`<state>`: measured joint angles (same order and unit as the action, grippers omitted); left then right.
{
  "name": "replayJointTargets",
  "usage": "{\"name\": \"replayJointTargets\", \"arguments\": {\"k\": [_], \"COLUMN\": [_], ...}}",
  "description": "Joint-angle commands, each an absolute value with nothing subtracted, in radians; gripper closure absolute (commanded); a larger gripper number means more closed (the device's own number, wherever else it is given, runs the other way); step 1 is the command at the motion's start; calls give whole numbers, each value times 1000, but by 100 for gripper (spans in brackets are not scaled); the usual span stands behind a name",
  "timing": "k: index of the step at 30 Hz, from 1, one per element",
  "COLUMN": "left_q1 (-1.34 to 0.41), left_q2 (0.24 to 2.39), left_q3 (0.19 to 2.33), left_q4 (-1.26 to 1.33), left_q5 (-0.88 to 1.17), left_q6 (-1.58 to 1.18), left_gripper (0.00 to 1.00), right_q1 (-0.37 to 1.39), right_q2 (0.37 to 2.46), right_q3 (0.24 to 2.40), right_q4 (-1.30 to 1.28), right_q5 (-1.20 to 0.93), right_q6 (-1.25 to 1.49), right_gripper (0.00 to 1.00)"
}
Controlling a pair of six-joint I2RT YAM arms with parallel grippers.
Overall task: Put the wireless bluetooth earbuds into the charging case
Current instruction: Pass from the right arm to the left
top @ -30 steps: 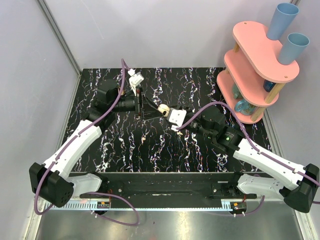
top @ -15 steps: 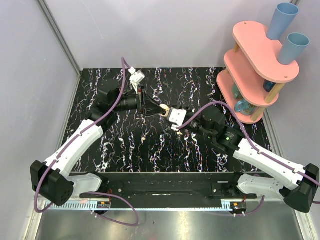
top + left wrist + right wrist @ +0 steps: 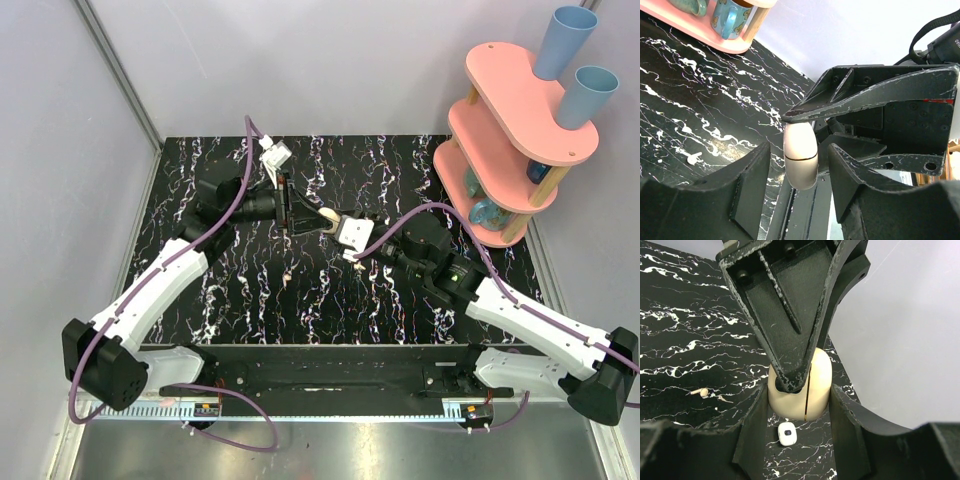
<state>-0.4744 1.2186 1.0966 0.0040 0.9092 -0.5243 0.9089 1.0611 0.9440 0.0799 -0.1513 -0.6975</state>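
The charging case [image 3: 812, 385] is a cream clamshell with its seam closed. It is held off the table between the fingers of my right gripper [image 3: 799, 392]. In the top view the case [image 3: 349, 232] sits mid-table between the right gripper [image 3: 352, 243] and the left gripper [image 3: 318, 220]. My left gripper [image 3: 799, 152] straddles the case's [image 3: 800, 160] free end, with a gap on each side. One white earbud [image 3: 787, 433] lies on the table under the case. A second earbud [image 3: 701, 391] lies further left; the first is the earbud [image 3: 692, 159] in the left wrist view.
A pink tiered rack [image 3: 510, 130] with two blue cups [image 3: 563, 40] on top stands at the back right, with mugs [image 3: 730, 17] on its lower shelf. The table [image 3: 230, 290] is black with white veins, and grey walls close it in behind and at the left.
My left gripper has swung right and come up to the case's end. The right gripper and the case have stayed put.
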Motion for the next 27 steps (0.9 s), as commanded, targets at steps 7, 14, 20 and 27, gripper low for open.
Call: {"name": "replayJointTargets", "arguments": {"k": [7, 14, 20, 27], "left_q1": [-491, -494, -497, -495], "left_q2": [1235, 1241, 1243, 1233], "left_q3": [1100, 1106, 1108, 1111], "left_q4": [20, 14, 2, -26], "left_q5": [913, 908, 896, 884], "left_q6": [-505, -499, -488, -476], "left_gripper": [49, 53, 48, 58], "right_q1": [914, 914, 914, 914], "right_q2": [1042, 1042, 1042, 1045], "right_q3": [943, 940, 939, 936], "right_q4": [141, 146, 153, 158], "right_q5": [-153, -152, -149, -146], "right_q6": [-680, -680, -678, -678], "right_gripper": [100, 99, 100, 99]}}
